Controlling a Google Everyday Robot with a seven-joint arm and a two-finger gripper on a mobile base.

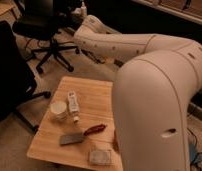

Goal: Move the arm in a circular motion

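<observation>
We see the arm [149, 100] in a smooth cream-white shell, slightly glossy like hard plastic, the table [101, 95] in pale matt wood, the office chair [41, 22] in dark matt cloth, the bottle [72, 102] in white smooth plastic, the block [71, 138] grey and dull
</observation>
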